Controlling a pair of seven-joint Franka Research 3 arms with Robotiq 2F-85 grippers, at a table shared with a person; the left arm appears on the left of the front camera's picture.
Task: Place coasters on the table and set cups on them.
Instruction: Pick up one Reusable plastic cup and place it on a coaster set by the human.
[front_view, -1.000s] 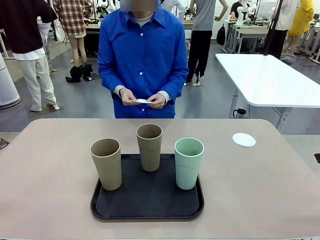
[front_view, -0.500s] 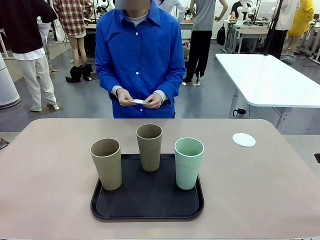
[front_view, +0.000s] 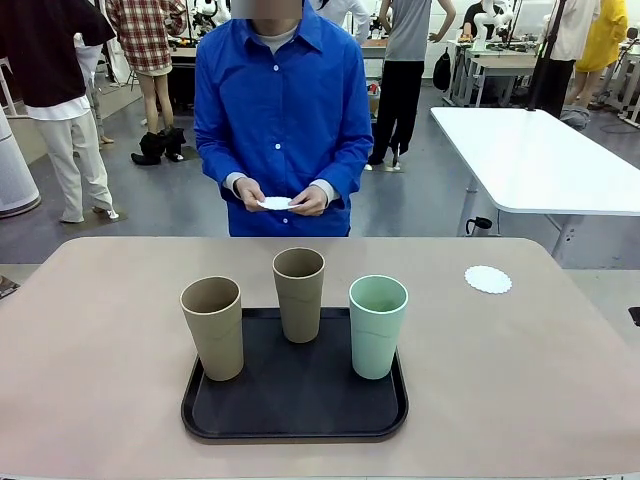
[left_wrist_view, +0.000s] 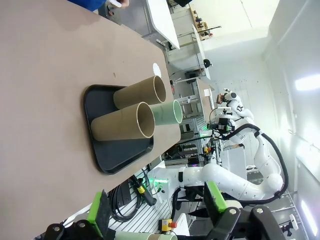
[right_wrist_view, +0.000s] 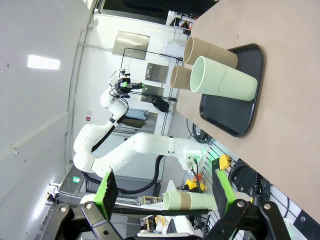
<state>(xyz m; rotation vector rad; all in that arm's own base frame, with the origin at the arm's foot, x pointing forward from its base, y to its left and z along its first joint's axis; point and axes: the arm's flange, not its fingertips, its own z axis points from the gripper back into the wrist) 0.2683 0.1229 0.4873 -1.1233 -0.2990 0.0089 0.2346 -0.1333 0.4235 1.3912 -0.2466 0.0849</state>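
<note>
Coasters (front_view: 279, 203) are pinched in the person's fingers (front_view: 252, 193) (left gripper (left_wrist_view: 156, 207) and right gripper (right_wrist_view: 165, 190) spread open, empty). One coaster (front_view: 488, 279) is laid on the table (front_view: 100, 330), well apart from the cups (front_view: 299, 294) on the tray (front_view: 295, 412). Two stuck discs could be laid as one.

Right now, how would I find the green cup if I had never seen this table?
Look at the big pinkish table, then the black tray near the robot's edge. Three tall cups stand on it; the green cup is at the robot's right end. It alone is pale mint; the left cup and the middle cup are tan-brown.
</note>
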